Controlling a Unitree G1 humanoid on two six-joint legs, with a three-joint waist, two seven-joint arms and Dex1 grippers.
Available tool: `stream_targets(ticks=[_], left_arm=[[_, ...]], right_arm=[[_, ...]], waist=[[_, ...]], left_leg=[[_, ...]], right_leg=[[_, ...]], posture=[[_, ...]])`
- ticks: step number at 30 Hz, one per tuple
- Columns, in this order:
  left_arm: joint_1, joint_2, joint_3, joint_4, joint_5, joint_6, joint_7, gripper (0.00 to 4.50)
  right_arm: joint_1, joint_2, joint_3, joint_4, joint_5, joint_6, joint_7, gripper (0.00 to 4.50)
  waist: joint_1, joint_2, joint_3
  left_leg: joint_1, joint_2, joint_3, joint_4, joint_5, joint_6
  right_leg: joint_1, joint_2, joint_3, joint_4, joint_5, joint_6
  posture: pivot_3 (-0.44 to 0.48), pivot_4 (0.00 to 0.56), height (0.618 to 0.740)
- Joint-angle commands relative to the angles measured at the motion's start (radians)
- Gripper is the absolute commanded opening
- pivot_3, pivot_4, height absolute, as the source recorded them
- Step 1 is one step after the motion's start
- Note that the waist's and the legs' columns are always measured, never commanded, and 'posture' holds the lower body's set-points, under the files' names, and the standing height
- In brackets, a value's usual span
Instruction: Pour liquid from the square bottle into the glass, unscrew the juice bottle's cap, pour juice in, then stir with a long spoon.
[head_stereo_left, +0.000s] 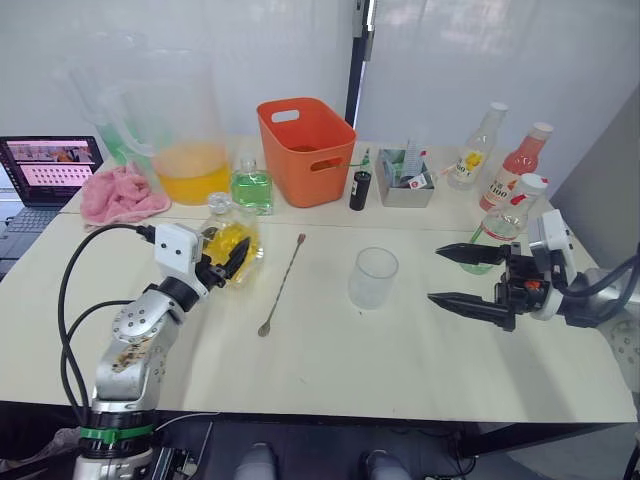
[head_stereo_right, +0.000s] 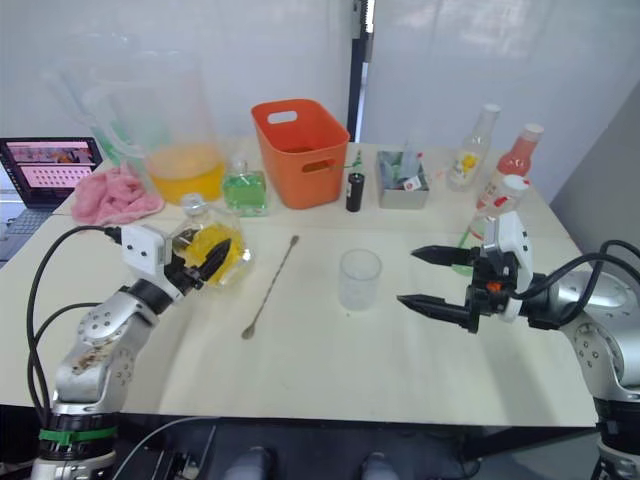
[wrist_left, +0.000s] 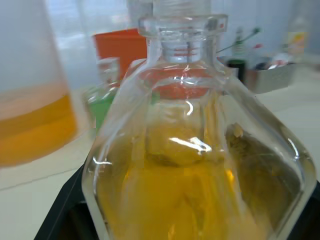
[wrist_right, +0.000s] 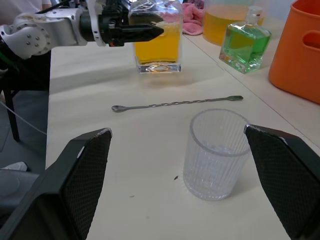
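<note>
The square bottle holds yellow liquid, has a glass stopper, and is held up off the table at the left. My left gripper is shut on its body, one black finger on each side. The ribbed glass stands near the table's middle and looks empty. To its left the long spoon lies flat. My right gripper is open, pointing at the glass from the right and a short way off it. A white-capped bottle stands just behind that gripper. I cannot tell which of the capped bottles is the juice bottle.
Along the back stand a pitcher of orange liquid, a green square bottle, an orange basket, a small dark bottle, a metal tray and two tall bottles. A pink cloth and a laptop lie far left.
</note>
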Motion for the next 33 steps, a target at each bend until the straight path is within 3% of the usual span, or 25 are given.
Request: stream_targets(ticks=[1, 6, 10, 18, 33], left_arm=[[-0.022, 0.056, 0.006, -0.157, -0.202, 0.084, -0.159, 2.83], [-0.012, 0.161, -0.049, -0.216, -0.313, 0.179, -0.362, 2.83], [-0.080, 0.182, -0.160, -0.180, -0.237, 0.141, -0.467, 2.83], [-0.185, 0.097, -0.321, -0.044, -0.091, 0.008, -0.581, 2.83], [-0.269, -0.041, -0.398, 0.324, 0.037, -0.187, -0.757, 2.83]], right_arm=[[-0.002, -0.005, -0.023, -0.017, 0.011, -0.010, 0.004, 4.50], [0.050, -0.023, -0.061, -0.070, 0.048, 0.025, -0.001, 4.50], [0.100, -0.038, -0.109, -0.125, 0.077, 0.054, -0.018, 4.50], [0.227, -0.045, -0.220, -0.229, 0.120, 0.087, -0.066, 4.50], [0.357, -0.031, -0.328, -0.335, 0.175, 0.103, -0.156, 4.50]], waist=[[-0.003, 0.000, 0.000], [-0.007, 0.000, 0.000], [-0.006, 0.000, 0.000], [-0.003, 0.000, 0.000], [-0.003, 0.000, 0.000]], left_leg=[[0.000, 0.000, 0.000, 0.000, 0.000, 0.000], [0.000, 0.000, 0.000, 0.000, 0.000, 0.000], [0.001, 0.000, 0.000, 0.001, 0.000, 0.000], [0.000, 0.000, -0.001, 0.003, 0.000, 0.001], [0.001, 0.000, -0.001, 0.004, 0.001, 0.003]], right_leg=[[0.000, 0.000, 0.000, 0.000, 0.000, 0.000], [0.000, 0.000, 0.000, 0.000, -0.001, -0.001], [0.000, 0.000, 0.000, 0.001, -0.003, -0.003], [0.001, 0.001, 0.001, 0.001, -0.004, -0.005], [0.002, 0.001, 0.001, 0.002, -0.003, -0.003]], posture=[[0.000, 0.150, 0.738], [0.000, 0.150, 0.738], [0.000, 0.150, 0.738], [0.000, 0.150, 0.738], [0.000, 0.150, 0.738]])
